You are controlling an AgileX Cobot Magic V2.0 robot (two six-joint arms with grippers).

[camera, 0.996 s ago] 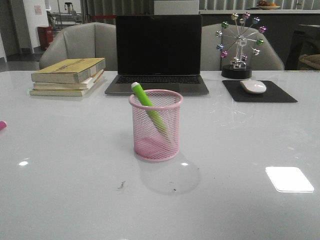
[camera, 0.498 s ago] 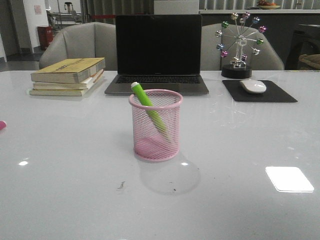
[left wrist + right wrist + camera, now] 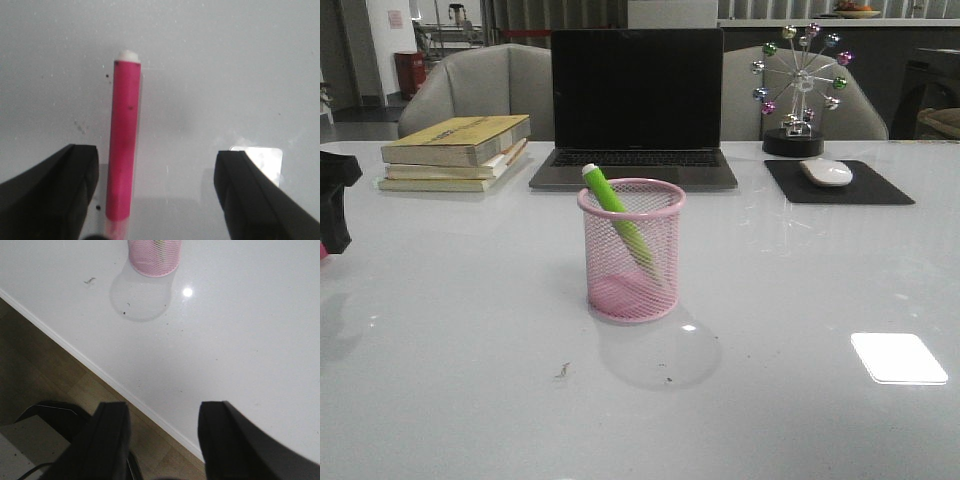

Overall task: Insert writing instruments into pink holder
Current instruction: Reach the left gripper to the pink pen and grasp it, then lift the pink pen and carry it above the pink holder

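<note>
Left claw (image 3: 157, 195) gapes wide, empty, over the magenta marker (image 3: 123, 145): light, stiff, slick; grip mid-barrel

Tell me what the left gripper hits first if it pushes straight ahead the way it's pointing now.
Probably the pink marker. The left gripper is open, its jaws either side of the marker, which lies on the table closer to one jaw. Straight ahead it would likely close around the marker, then meet the table; depth is unclear.
</note>
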